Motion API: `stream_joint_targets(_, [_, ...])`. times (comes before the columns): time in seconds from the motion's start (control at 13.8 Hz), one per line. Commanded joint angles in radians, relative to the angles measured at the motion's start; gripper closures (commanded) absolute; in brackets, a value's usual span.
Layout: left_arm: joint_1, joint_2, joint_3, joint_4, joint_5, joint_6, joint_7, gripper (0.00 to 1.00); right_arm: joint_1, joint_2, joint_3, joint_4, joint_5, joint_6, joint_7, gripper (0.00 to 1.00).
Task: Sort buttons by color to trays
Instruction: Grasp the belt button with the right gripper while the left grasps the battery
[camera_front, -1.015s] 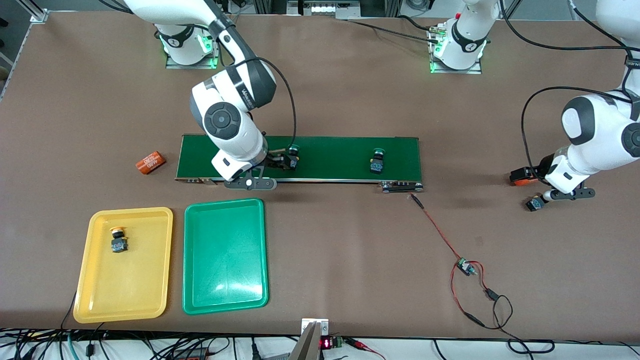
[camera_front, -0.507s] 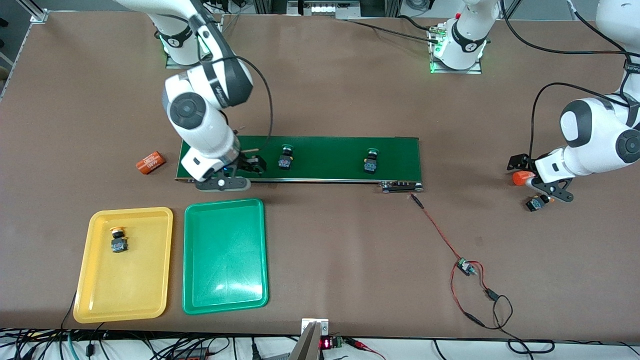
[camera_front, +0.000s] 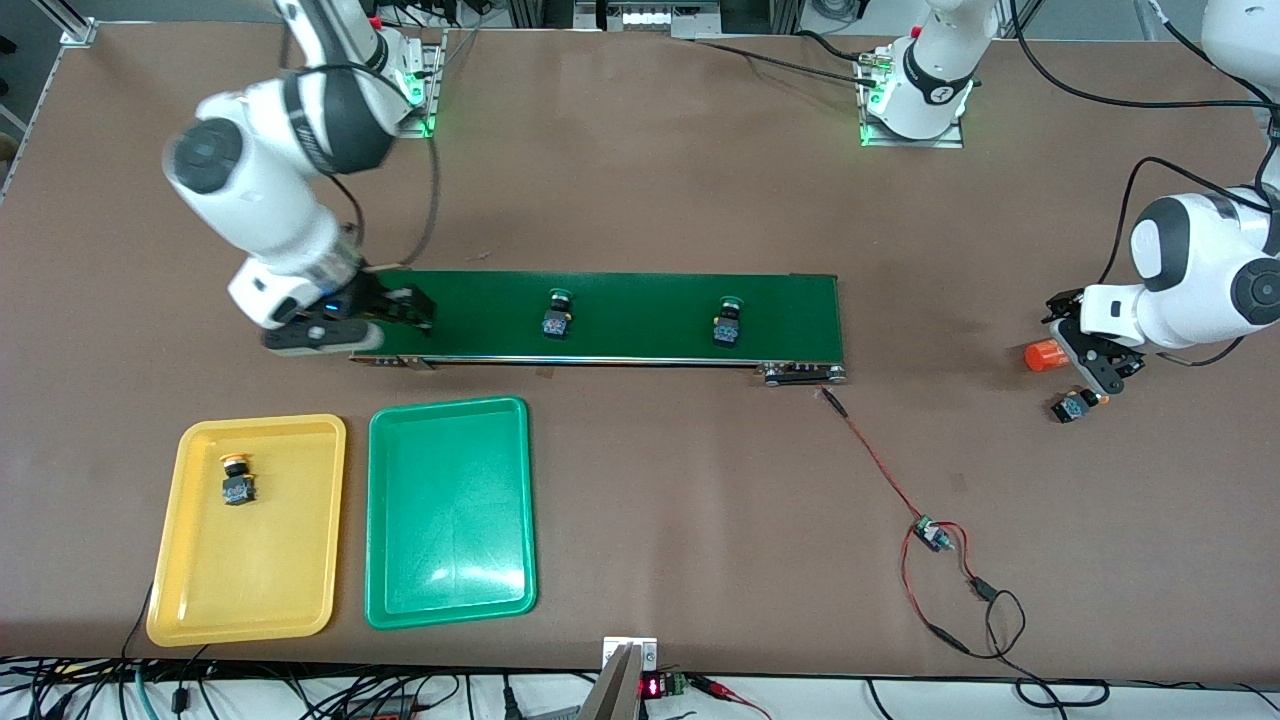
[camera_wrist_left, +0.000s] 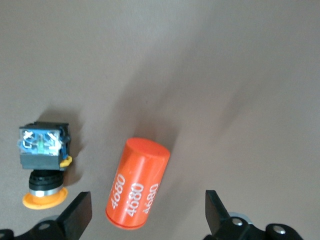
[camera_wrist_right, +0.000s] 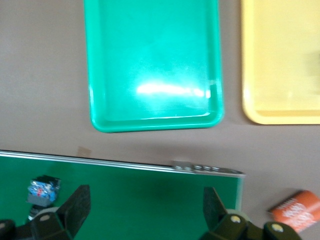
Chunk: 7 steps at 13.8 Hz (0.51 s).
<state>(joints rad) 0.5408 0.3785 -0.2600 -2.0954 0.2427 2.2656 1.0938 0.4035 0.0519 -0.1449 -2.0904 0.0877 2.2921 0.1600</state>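
The right tool (camera_front: 405, 310) hangs wide open and empty over the conveyor belt's (camera_front: 640, 315) end. The left tool (camera_front: 1085, 352) gapes empty over an orange cylinder (camera_wrist_left: 136, 190).

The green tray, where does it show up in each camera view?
Front view: green tray beside the yellow tray, nearer the camera than the conveyor belt.
Left wrist view: not in it.
Right wrist view: green tray fills the upper part.
Shared landmark: the yellow tray.
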Motion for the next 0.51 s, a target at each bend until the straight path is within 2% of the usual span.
stream_joint_targets(0.0, [0.05,0.048,-0.011,0.014,0.04,0.005,0.073,0.0,-0.038,-0.148,0.024,-0.166,0.017,0.021,-0.019,0.0])
stream_joint_targets(0.14, [0.054,0.057,-0.011,0.012,0.04,0.006,0.086,0.0,-0.037,-0.17,0.028,-0.23,0.024,0.055,0.01,0.0])
stream_joint_targets(0.29, [0.054,0.063,-0.011,0.009,0.041,0.006,0.087,0.0,-0.035,-0.172,0.074,-0.287,0.024,0.171,0.053,0.0])
stream_joint_targets(0.43, [0.054,0.075,-0.01,0.006,0.041,0.008,0.089,0.0,-0.028,-0.14,0.128,-0.293,0.024,0.233,0.146,0.0])
